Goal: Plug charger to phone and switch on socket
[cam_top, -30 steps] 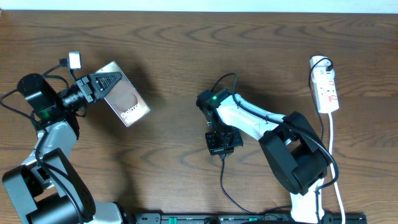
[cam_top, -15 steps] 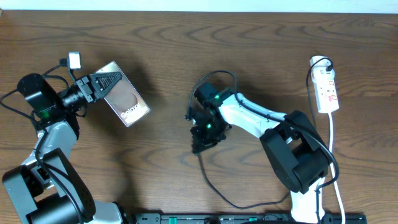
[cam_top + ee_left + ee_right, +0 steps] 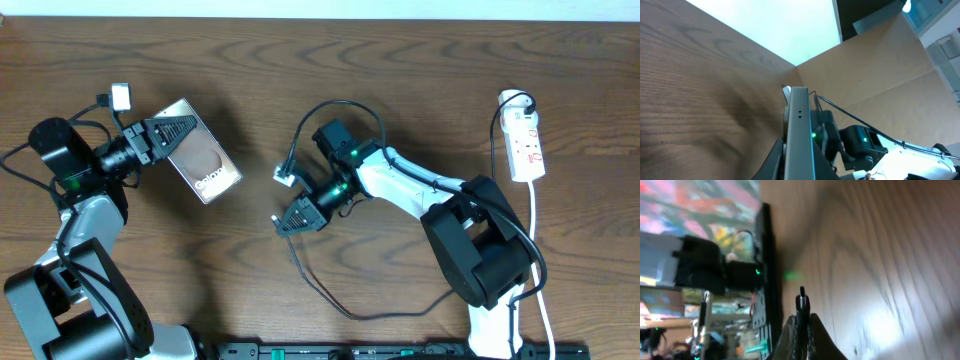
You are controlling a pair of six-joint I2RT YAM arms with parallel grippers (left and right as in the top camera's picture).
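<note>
Left gripper [image 3: 186, 124] is clamped on the phone [image 3: 210, 166], held tilted at upper left. Right gripper [image 3: 283, 222], frame centre, pinches the charger [image 3: 802, 304] at its rigid connector. The trailing cable is probably light and limp, so grip the connector. Socket [image 3: 524, 140] lies far right.

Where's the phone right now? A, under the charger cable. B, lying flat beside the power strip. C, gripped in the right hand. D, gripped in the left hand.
D: the left hand is shut on the phone, while the right hand grips the charger.
</note>
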